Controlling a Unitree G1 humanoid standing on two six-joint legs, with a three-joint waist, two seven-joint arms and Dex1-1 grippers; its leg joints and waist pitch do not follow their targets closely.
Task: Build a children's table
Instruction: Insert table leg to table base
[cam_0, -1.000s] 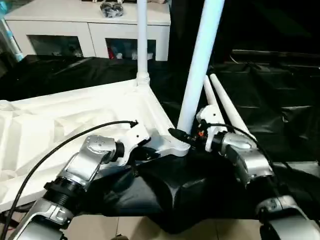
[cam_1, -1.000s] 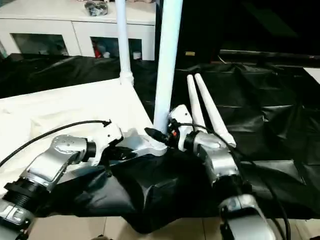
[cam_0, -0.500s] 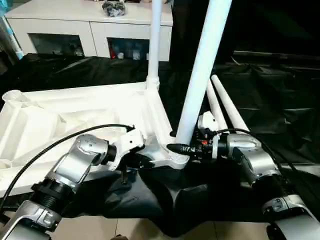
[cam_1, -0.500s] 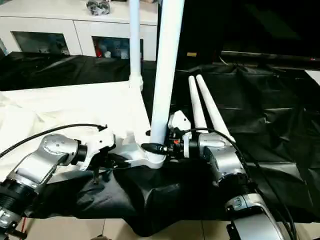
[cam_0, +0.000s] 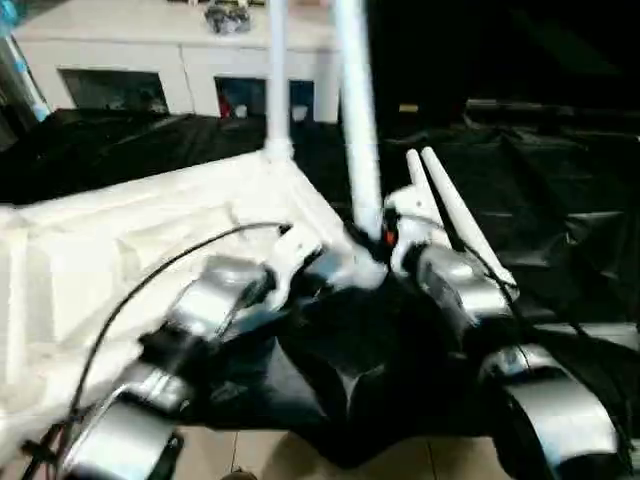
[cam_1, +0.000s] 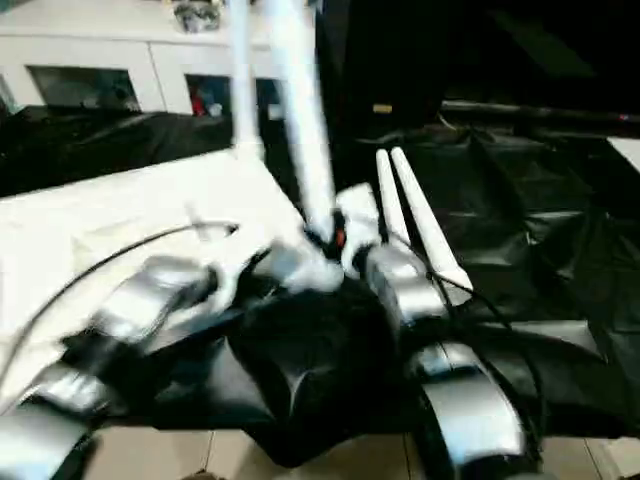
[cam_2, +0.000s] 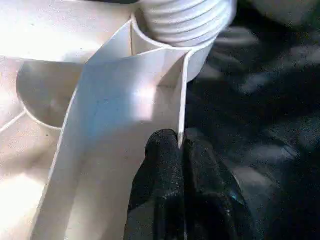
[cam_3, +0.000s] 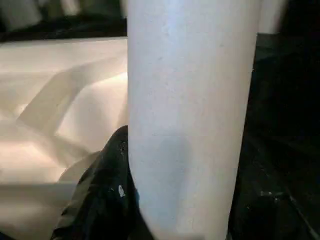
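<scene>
Two black hands: left hand (cam_2: 181, 150) pinching thin white ribbed tabletop (cam_0: 120, 240) wall, right hand (cam_3: 150, 200) around smooth tubular leg (cam_3: 190, 110).

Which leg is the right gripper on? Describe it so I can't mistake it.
On the black-draped work table lies the upside-down white plastic table top. Two white tubular legs stand in its corner sockets; the right gripper holds the nearer leg by its base. The farther leg stands untouched, and two spare legs lie flat.

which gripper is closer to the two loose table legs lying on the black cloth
Right. The right gripper grips the near upright leg, just beside the loose legs. The left gripper pinches the tabletop's rim, farther off.
</scene>
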